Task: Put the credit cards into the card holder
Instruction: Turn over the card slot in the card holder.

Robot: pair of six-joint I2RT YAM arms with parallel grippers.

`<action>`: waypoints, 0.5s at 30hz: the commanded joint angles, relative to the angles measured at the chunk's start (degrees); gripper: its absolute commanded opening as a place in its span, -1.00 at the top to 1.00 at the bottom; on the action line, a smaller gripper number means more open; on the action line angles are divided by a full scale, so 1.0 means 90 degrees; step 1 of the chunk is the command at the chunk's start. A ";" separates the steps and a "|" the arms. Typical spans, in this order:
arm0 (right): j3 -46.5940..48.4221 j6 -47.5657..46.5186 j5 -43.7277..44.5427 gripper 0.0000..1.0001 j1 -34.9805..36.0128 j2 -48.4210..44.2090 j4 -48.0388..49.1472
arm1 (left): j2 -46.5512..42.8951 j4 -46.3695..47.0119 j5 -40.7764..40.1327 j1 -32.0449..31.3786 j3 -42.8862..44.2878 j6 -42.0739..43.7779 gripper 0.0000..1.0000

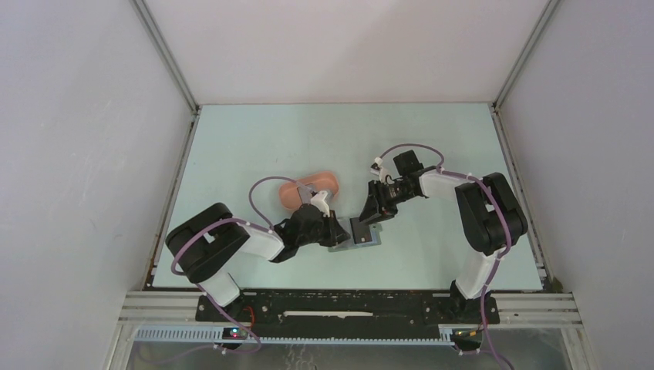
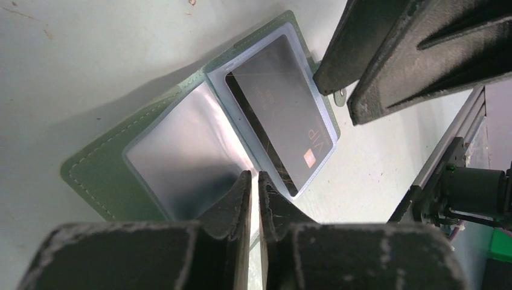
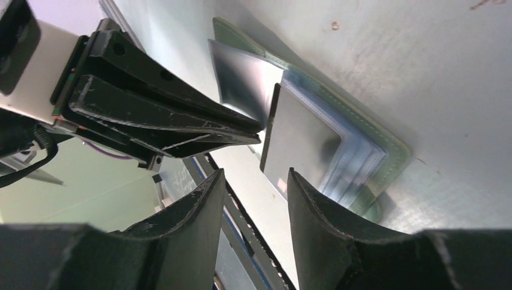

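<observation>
Grey-green card holder point(image 2: 96, 175) lies open on the surface point(image 2: 90, 60) with one dark card point(image 2: 284, 115) part-way into a pocket, left gripper point(image 2: 254, 178) jaws clenched on the neighbouring clear sleeve point(image 2: 181, 145), right gripper point(image 3: 256, 175) jaws released and empty; insertion judged unfinished.

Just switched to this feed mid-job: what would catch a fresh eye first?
The grey-green card holder lies open between the two grippers, a dark card marked VIP lying on its clear sleeves. The left gripper, fingers almost together, is at the holder's fold; the right gripper hovers open beside the card. A pink tray sits behind the left arm.
</observation>
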 commanded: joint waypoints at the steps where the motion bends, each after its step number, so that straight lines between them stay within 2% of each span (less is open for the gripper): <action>1: 0.0179 0.0073 0.0479 -0.03 -0.0099 -0.0223 0.0017 | -0.0367 -0.0352 -0.0227 -0.0025 0.0197 0.0157 0.74; 5: 0.0181 0.0099 0.0676 -0.04 -0.0182 -0.0170 0.0026 | -0.0347 -0.0398 -0.0184 -0.0032 0.0258 0.0168 0.74; 15: 0.0176 0.0131 0.0465 -0.04 -0.0258 0.0002 0.0062 | -0.0526 -0.0384 -0.0062 -0.0032 0.0347 0.0168 0.69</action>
